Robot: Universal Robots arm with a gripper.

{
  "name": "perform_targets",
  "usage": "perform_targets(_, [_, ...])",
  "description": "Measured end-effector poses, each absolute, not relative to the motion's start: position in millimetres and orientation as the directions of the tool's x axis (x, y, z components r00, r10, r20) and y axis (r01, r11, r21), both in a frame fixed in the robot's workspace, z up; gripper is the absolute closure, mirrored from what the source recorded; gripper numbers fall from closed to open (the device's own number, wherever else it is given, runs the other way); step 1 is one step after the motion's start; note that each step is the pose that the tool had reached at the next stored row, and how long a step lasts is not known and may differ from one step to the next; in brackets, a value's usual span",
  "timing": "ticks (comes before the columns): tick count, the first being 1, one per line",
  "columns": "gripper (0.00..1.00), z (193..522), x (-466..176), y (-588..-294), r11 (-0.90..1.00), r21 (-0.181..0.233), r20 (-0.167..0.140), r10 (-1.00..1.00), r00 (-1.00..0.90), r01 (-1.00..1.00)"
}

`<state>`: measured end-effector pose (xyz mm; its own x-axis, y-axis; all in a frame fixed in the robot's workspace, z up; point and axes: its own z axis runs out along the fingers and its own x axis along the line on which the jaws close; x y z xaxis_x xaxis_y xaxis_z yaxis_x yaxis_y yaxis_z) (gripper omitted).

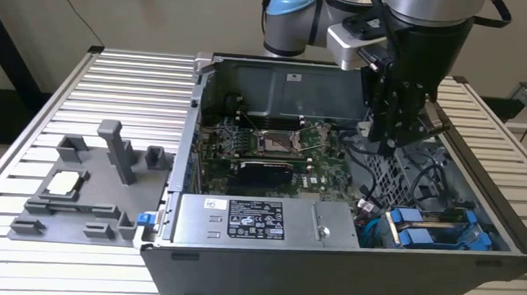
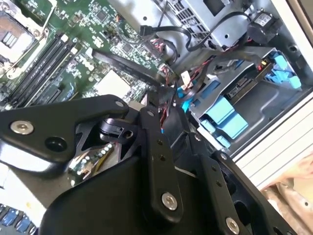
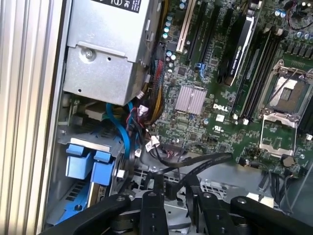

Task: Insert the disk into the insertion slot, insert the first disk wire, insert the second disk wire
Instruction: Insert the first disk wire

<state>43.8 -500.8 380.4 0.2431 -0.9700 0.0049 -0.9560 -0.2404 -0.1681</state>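
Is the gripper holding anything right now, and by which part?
Cannot tell: the gripper hangs right at the black cables, but no hold on them is clear.

The black hand (image 3: 174,192) hangs over a tangle of black cables (image 3: 195,161) at the edge of a green motherboard (image 3: 205,73). Near the cables, a blue-framed drive (image 3: 88,159) sits in the grey sheet-metal drive cage (image 3: 66,137), and a blue cable (image 3: 124,134) runs past its front. Just beside the cage stands the grey power supply box (image 3: 110,54). On the board lie a small silver heatsink (image 3: 190,99) and an open processor socket (image 3: 283,115). A ribbed aluminium worktop (image 3: 24,98) borders the case.
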Motion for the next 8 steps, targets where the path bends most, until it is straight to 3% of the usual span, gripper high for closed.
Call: perform_targets(8, [0.68, 371.9, 42.6, -505.6, -0.24, -0.182, -0.004, -0.97, 0.244, -0.954])
